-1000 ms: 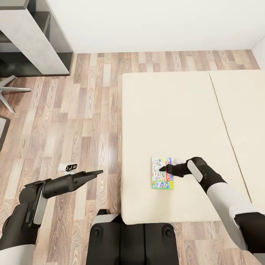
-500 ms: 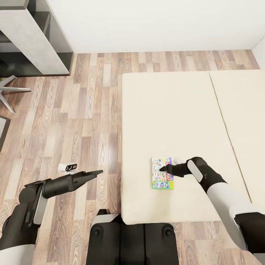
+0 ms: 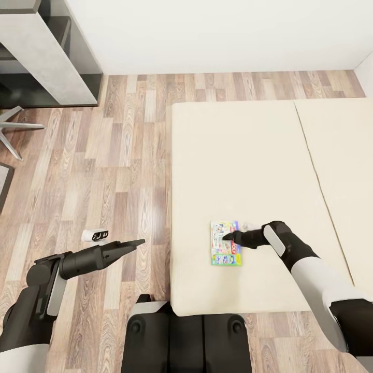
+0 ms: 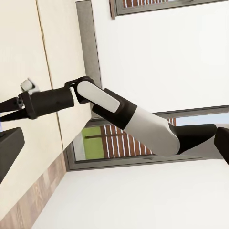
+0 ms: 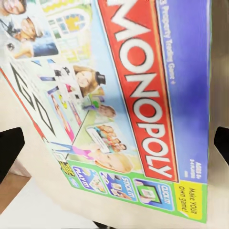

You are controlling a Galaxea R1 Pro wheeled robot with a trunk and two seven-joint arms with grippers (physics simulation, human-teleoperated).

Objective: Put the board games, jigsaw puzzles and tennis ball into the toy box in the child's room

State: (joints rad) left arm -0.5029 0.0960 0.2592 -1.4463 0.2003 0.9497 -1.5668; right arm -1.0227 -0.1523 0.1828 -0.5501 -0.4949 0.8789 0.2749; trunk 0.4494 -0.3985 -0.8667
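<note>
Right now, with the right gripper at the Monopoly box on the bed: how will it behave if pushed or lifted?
The Monopoly box lies flat and thin on the beige mattress, so it probably slides when pushed, not tips. It looks like a rigid printed box, likely stiff. With its edges low on the mattress, the right gripper may struggle to get under one.

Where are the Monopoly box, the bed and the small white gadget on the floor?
Monopoly box (image 3: 225, 243), head view, cover's centre.
Bed (image 3: 243, 155), head view, bare mattress.
White gadget (image 3: 95, 235), head view, its middle.
</note>
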